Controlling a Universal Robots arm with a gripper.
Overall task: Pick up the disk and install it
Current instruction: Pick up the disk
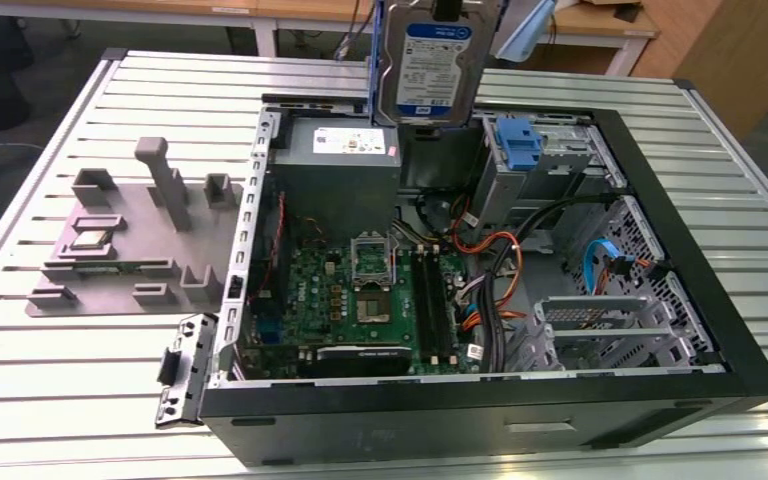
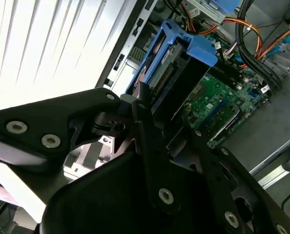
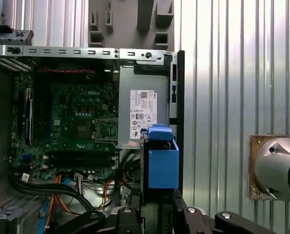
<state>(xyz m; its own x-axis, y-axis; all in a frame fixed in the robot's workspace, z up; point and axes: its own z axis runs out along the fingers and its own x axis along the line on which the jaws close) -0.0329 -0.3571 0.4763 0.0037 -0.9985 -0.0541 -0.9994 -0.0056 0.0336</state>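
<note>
Poised high over the open computer case (image 1: pixel 704 250), with the claw (image 2: pixel 166 114) clenched on the disk (image 1: pixel 431 60). Grips it across its flat faces, with a black finger (image 2: pixel 144 105) on each side, as seen in both wrist views. Holds it upright, with the white-and-blue label toward the exterior camera and the blue frame (image 3: pixel 163 163) round its edges. Has a silver arm base well apart from the claw, out on the ribbed metal counter (image 1: pixel 64 350).

Below the claw, slightly to the exterior view's left: a grey power supply box (image 1: pixel 337 150) with a white label, set against the case's far wall. Below the claw, to the exterior view's right: a blue latch (image 1: pixel 524 140) on a grey metal cage. Farther down and away from the claw: a green circuit board (image 1: pixel 357 290), a bundle of orange and black cables (image 1: pixel 491 255), and a perforated metal bay (image 1: pixel 598 325). Well apart from the claw, to the exterior view's left and outside the case: a grey holder block (image 1: pixel 131 240) with posts and slots, standing on the counter.

Holds the disk apart from everything beneath. Hemmed below by case walls on every side, with cables crossing between board and bay. Ribbed counter just beyond the case wall nearest the claw, in the first wrist view.
</note>
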